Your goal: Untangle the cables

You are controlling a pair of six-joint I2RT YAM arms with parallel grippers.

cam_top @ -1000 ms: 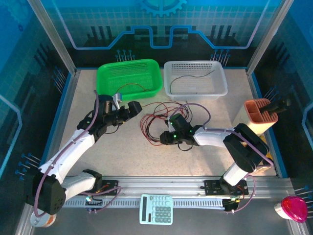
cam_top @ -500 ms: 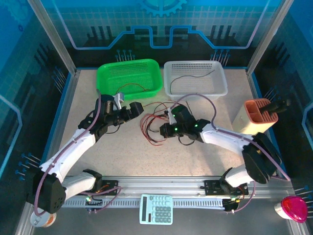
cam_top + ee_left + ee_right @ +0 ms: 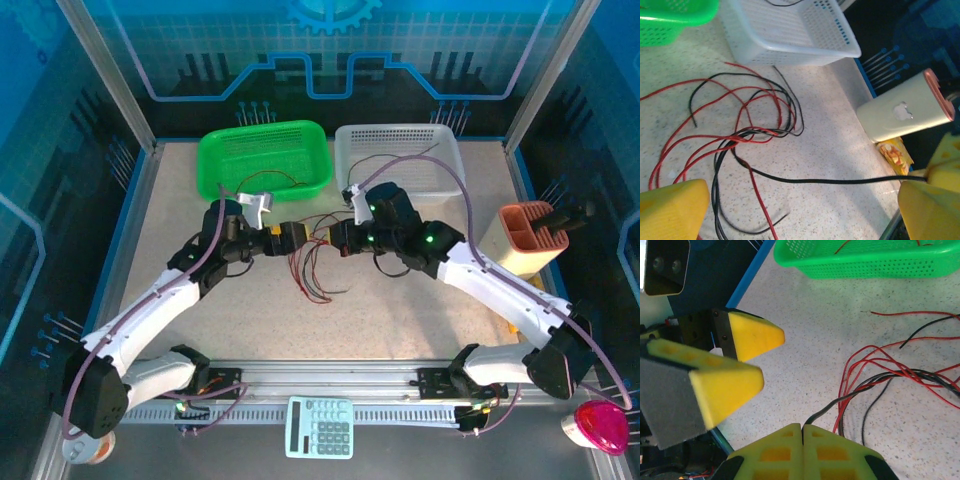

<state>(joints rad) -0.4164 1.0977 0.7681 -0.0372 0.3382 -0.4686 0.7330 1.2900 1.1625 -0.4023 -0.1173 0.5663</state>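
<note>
**Overhead view with both wrist views.** The speckled table (image 3: 400, 320) carries a green basket (image 3: 207, 160) at 11 o'clock and a white basket (image 3: 440, 188) at 1 o'clock, each with a stray wire inside. A cream holder with a terracotta rim (image 3: 528, 235) stands at 3 o'clock, and a calculator (image 3: 320, 427) lies at the near edge, 6 o'clock.

The right arm (image 3: 500, 293), reaching down to the cables a second ago, now stretches toward 10 o'clock. The left arm (image 3: 150, 308) has reached further toward 3 o'clock, so the two grippers nearly meet at table centre.

The left gripper (image 3: 290, 237) stands wide apart and grips nothing. A taut black strand runs across in front of its yellow fingers (image 3: 672, 210).

The right gripper (image 3: 335, 238) was previously low, at the 6 o'clock side of the tangle. It now sits just off the white basket's near-left corner, its jaws pressed together on a black strand of the cables (image 3: 310, 270).

The cables, red and black, lay earlier in flat loops at centre. They now trail from the grippers toward 6 o'clock, most loops resting on the table.
</note>
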